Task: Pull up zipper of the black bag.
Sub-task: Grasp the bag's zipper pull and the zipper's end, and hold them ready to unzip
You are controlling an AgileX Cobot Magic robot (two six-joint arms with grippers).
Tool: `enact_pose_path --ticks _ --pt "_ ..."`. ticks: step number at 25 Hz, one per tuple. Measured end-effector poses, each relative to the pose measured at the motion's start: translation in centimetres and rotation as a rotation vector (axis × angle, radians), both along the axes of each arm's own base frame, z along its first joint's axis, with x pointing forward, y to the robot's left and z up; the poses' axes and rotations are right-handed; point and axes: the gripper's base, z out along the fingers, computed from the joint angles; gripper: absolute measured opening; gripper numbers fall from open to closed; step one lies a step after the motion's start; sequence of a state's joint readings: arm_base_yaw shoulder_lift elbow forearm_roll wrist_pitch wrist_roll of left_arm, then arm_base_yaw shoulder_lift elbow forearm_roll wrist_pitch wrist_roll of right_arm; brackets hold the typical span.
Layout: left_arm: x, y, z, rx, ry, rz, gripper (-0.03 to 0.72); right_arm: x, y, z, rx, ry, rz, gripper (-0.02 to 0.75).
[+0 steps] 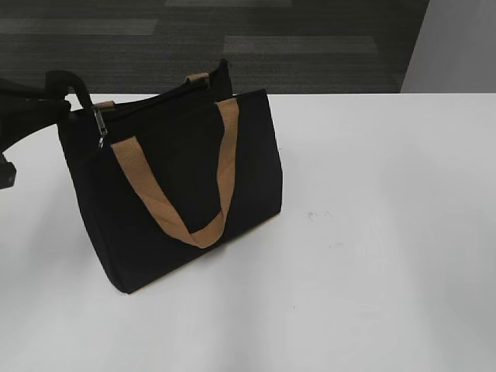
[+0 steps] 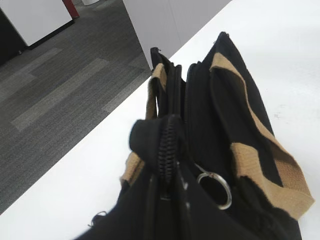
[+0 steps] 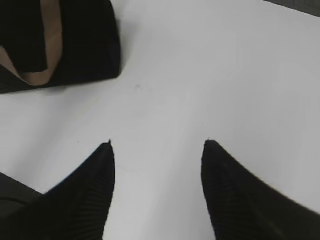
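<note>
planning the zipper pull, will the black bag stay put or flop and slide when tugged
The black bag stands boxy, so probably fairly stiff. Its top edge sags near the zipper, so it may buckle there. Unanchored on the smooth white table, it likely slides.

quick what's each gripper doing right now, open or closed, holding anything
Left gripper: at the black bag's end by the zipper; closed, apparently pinching the zipper pull.
Right gripper: open, holding nothing.

Even indoor light, soft shadows, left wrist view perhaps slightly blurred

Upright boxy black bag with tan handles on white table; zipper along its top edge.
</note>
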State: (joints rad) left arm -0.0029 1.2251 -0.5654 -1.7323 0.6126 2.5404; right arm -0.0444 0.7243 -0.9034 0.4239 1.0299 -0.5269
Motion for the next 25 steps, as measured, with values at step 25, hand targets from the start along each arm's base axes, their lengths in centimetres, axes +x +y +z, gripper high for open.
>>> enact_pose_path --ticks 25 --pt "-1.6 -0.1 2.4 -0.06 -0.092 -0.044 0.032 16.5 17.0 0.5 0.058 0.039 0.621 0.361"
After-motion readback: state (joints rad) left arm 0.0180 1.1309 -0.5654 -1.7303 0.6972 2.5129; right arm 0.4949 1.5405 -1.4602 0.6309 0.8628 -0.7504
